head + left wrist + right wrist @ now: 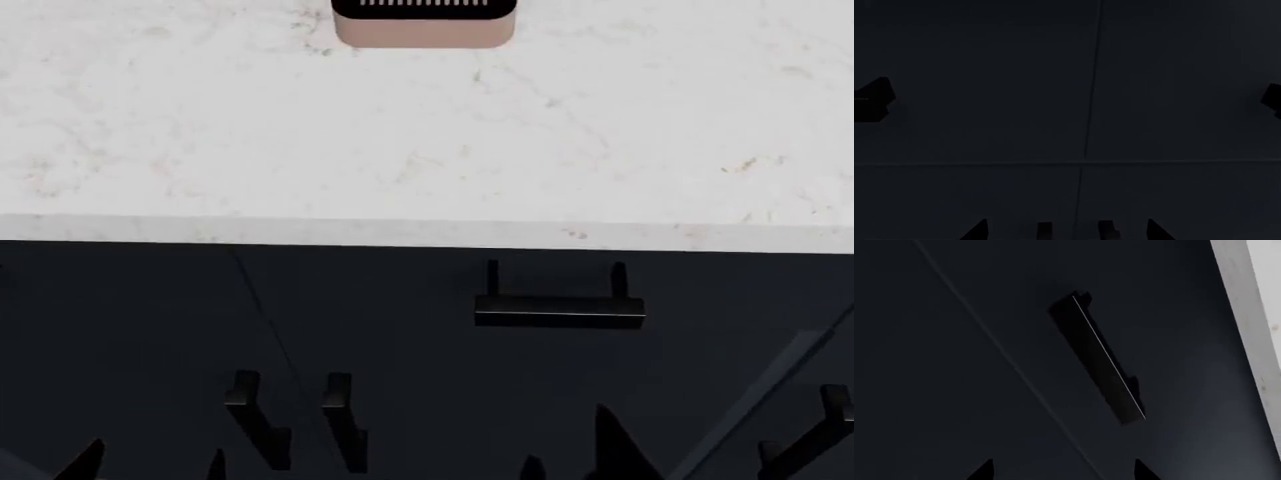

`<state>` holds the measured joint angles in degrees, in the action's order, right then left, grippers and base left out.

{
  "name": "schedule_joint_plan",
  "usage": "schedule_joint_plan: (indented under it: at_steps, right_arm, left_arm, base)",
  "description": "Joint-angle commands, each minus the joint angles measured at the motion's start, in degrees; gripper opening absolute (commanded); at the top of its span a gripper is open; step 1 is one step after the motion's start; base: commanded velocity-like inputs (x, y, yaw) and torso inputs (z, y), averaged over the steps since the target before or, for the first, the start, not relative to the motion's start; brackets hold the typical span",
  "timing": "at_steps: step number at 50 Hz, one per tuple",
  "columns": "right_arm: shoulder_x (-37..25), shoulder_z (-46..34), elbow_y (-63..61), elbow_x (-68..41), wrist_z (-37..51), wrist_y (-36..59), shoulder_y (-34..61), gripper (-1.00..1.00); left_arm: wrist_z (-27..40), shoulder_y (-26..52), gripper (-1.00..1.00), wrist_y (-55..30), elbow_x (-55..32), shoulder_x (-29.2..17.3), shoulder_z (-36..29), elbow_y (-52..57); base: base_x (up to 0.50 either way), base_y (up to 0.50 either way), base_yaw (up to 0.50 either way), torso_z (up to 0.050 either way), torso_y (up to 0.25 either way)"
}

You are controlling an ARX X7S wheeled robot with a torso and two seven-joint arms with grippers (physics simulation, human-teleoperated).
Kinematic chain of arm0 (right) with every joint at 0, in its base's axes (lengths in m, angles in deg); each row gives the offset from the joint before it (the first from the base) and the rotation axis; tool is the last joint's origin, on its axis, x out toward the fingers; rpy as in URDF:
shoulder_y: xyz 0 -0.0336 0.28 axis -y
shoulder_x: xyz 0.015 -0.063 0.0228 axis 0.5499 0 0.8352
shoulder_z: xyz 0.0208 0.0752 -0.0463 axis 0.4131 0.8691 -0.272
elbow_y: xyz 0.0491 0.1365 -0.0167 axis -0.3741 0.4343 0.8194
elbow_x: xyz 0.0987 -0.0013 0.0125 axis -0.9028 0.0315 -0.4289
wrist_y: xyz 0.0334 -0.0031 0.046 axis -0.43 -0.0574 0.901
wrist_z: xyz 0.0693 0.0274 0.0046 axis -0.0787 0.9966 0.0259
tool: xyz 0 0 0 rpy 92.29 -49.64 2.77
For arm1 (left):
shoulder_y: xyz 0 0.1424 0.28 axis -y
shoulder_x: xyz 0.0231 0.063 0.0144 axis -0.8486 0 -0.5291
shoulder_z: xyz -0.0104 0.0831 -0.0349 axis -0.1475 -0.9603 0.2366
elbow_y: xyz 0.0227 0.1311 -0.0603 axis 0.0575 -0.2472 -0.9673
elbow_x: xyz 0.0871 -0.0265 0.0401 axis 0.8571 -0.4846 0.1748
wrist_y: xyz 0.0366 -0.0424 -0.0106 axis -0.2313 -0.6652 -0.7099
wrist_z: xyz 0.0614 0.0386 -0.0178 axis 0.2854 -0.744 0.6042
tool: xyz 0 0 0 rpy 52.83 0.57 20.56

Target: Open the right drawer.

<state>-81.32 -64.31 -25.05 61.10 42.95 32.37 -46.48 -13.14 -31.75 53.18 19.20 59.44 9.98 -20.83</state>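
Flat dark navy right drawer (561,340) flush under white marble countertop (427,140), centre frame; black bar handle (559,311) unobstructed. Right gripper (1064,470) fingers spread; left gripper (1066,231) spread.

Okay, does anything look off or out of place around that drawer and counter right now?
Nothing stands out. The right drawer sits closed and flush under the white marble countertop, its black bar handle level and intact. A copper-coloured appliance stands squarely at the back of the counter. No spills or damage show.

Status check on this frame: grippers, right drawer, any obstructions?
Right gripper open, short of the handle, holding nothing. Left gripper open, facing cabinet fronts. Right drawer shut. Nothing blocking the handle.
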Motion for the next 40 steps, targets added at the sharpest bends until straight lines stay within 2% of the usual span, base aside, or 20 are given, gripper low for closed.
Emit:
schedule_joint_plan:
  at_steps: [1,9,11,18,23,25,32,40]
  right_arm:
    - [-1.49,-4.20,2.45,5.55,-1.07,2.65,2.31,1.00]
    - [-1.94,-6.29,1.32,9.03,-2.98,5.86,2.73,1.00]
    - [-1.96,-4.70,1.49,6.74,-1.71,3.84,2.15,1.00]
    - [-2.98,-11.86,3.70,16.60,-6.02,9.66,4.76,1.00]
    - [-2.96,-11.91,3.36,16.67,-6.41,9.50,5.36,1.00]
    - [-3.24,-14.91,5.16,21.40,-8.53,12.23,6.70,1.00]
    - [-2.85,-16.46,6.66,24.89,-9.69,14.24,8.46,1.00]
    - [-2.81,-15.60,7.96,23.78,-8.31,12.44,10.24,1.00]
  left_arm:
    - [0.38,0.06,1.00,0.08,0.12,-0.21,-0.28,-0.06]
    - [0.54,0.22,1.00,0.52,0.22,-0.23,-0.46,-0.62]
    - [0.62,0.14,1.00,0.50,0.22,-0.28,-0.51,-0.49]
    - [0.94,-0.03,1.00,0.10,0.17,-0.51,-0.67,0.17]
    - [1.06,-0.04,1.00,-0.18,0.33,-0.67,-1.00,0.61]
    - [1.00,0.08,1.00,0.05,0.14,-0.64,-0.92,0.15]
    - [0.93,0.11,1.00,0.39,0.03,-0.71,-1.12,-0.25]
    - [0.99,0.32,1.00,0.77,-0.02,-0.73,-1.24,-0.91]
  base:
    - [0.00,0.00,0.00,0.000,0.000]
    - [0.00,0.00,0.00,0.000,0.000]
    - [0.00,0.00,0.00,0.000,0.000]
    - [0.00,0.00,0.00,0.000,0.000]
    - [0.00,0.00,0.00,0.000,0.000]
    - [0.00,0.00,0.00,0.000,0.000]
    - [0.00,0.00,0.00,0.000,0.000]
    - [0.00,0.00,0.00,0.000,0.000]
